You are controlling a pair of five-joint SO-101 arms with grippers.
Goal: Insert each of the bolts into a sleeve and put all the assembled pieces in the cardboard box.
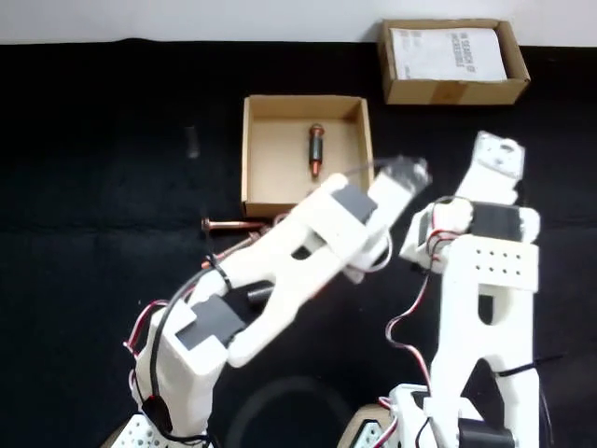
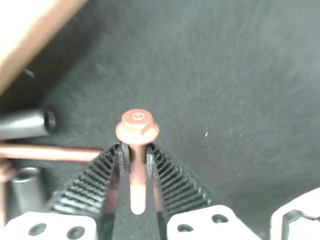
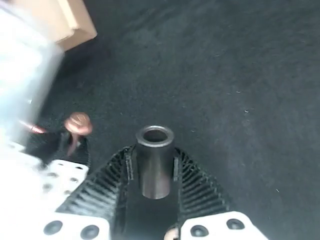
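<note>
Left pincer (image 2: pixel 135 151): fingers pressed onto the shank of a copper-coloured flanged hex-head bolt (image 2: pixel 137 129), gripped just under the head. The head stands out past the fingertips and the threaded end points back toward the wrist.

Right pincer (image 3: pixel 153 156): fingers clamped on either side of a dark grey cylindrical metal sleeve (image 3: pixel 155 167). Its open bore faces away from the wrist.

The two pincers are near each other but apart. From the right wrist, the held bolt's head appears off to one side of the sleeve's mouth, not in line with it and not touching it.

Beyond the left pincer, on the black cloth-covered counter (image 1: pixel 93 140):
- a loose grey metal sleeve (image 2: pixel 27 124) on its side;
- a loose copper bolt (image 2: pixel 50 152) lying flat, close to that sleeve;
- a second grey sleeve (image 2: pixel 24 182), apparently upright, though the view there is poor.

Farther out from both pincers is the open brown cardboard box (image 1: pixel 270 177). One assembled bolt-and-sleeve piece (image 1: pixel 316 149) lies in it. Farther still, past the right pincer, is a smaller brown carton holding a white printed sheet (image 1: pixel 452 61).
</note>
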